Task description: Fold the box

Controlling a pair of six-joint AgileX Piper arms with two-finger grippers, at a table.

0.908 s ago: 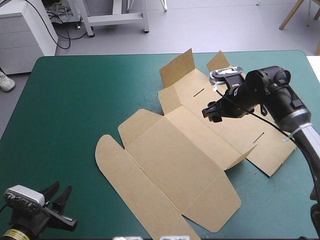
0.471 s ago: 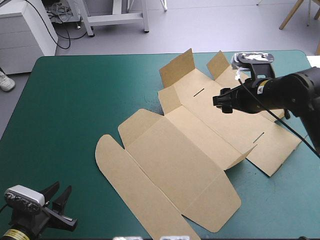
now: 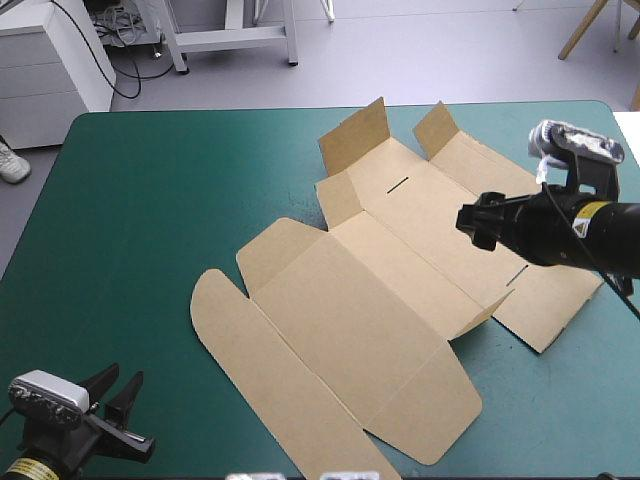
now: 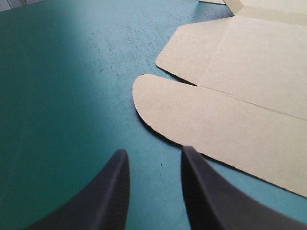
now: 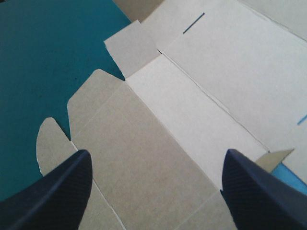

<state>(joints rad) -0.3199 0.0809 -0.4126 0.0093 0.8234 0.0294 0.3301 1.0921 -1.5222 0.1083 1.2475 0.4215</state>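
Observation:
The brown box [image 3: 350,310] lies as a cut sheet across the middle of the table, mostly flat. Two small flaps [image 3: 355,135] at its far side stand raised. My right gripper [image 3: 474,224] hovers open above the sheet's right part. In the right wrist view the box [image 5: 192,96] fills the space between and ahead of the right gripper [image 5: 157,154], with nothing between its fingers. My left gripper [image 3: 125,385] sits near the table's front left corner, apart from the box. It is open [image 4: 154,151], and the box's rounded flap [image 4: 192,110] lies a short way ahead of it.
A broad stretch of teal-green cover [image 3: 140,200] lies between the box and the table's left edge. The sheet's right corner [image 3: 560,310] reaches near the table's right edge, and its front flap [image 3: 430,410] near the front edge.
My right gripper has swung from over the sheet's middle toward the table's right side, staying above the sheet. The box and the left gripper have not moved.

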